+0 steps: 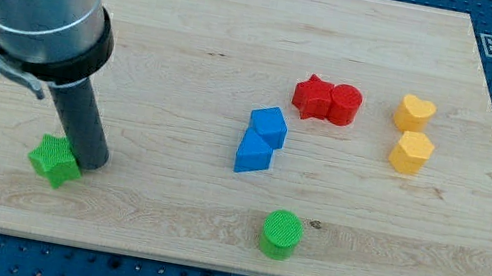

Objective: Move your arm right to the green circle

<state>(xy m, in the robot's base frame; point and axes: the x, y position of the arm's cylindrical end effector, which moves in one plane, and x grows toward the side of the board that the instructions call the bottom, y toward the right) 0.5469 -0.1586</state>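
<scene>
Lettering nowhere legible. Dark rod's tip [91, 162] touches green star-shaped block [54, 160], its very end partly hidden; green round cylinder block [281, 234] lies well right. No gripper fitted.

Green circle [281, 234]: upright, near bottom edge.

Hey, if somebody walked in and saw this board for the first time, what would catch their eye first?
Probably the big grey arm at the view's top left, its dark rod reaching down so that my tip sits right beside the green star. Next, the bright pairs in the middle: two blue blocks, two red blocks, and two yellow blocks further right. The green circle stands alone near the bottom edge.
</scene>
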